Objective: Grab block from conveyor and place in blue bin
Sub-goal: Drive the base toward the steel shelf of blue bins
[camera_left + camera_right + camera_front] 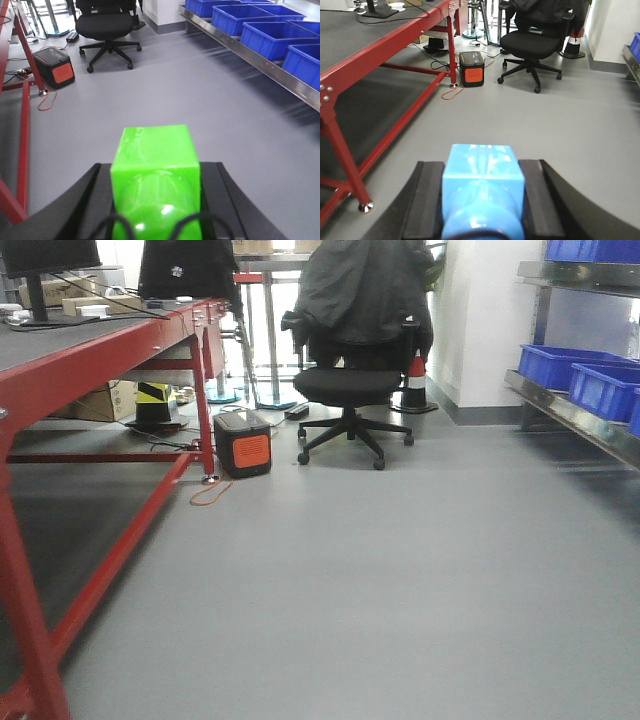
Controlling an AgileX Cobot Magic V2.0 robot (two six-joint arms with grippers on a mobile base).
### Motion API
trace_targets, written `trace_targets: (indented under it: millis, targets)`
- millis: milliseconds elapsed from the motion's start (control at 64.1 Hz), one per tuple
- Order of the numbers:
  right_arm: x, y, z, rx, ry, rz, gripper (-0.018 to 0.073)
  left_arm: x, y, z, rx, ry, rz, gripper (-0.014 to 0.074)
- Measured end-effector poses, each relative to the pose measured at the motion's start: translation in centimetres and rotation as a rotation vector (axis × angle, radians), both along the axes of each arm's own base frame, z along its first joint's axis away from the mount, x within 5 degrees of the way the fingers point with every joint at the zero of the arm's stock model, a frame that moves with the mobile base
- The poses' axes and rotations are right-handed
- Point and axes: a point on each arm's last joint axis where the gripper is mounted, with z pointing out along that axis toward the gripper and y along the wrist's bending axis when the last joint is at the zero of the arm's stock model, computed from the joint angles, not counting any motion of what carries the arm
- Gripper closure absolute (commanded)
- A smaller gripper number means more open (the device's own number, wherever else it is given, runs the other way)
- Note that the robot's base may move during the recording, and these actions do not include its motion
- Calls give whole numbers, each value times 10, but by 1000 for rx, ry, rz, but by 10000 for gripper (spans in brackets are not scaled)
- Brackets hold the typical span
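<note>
A glossy green block fills the lower left wrist view, with my left gripper shut on it, black fingers pressed to both sides. In the right wrist view my right gripper is shut on a light blue block the same way. Both blocks hang above bare grey floor. Several blue bins stand in a row on a steel shelf along the right; they also show in the front view as blue bins. The conveyor is out of view. Neither gripper shows in the front view.
A red-framed workbench with a dark top runs along the left, also seen as the workbench. A black office chair, an orange-and-black box with a cable, and a traffic cone stand ahead on the grey floor.
</note>
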Motion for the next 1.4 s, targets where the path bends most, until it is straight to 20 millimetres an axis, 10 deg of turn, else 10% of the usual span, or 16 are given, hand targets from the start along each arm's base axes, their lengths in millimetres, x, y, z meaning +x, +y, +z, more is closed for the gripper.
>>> trace_targets:
  millis: [1403]
  targets:
    - [0,0,0,0,0,0,721,0,0,0,0,0,0,707]
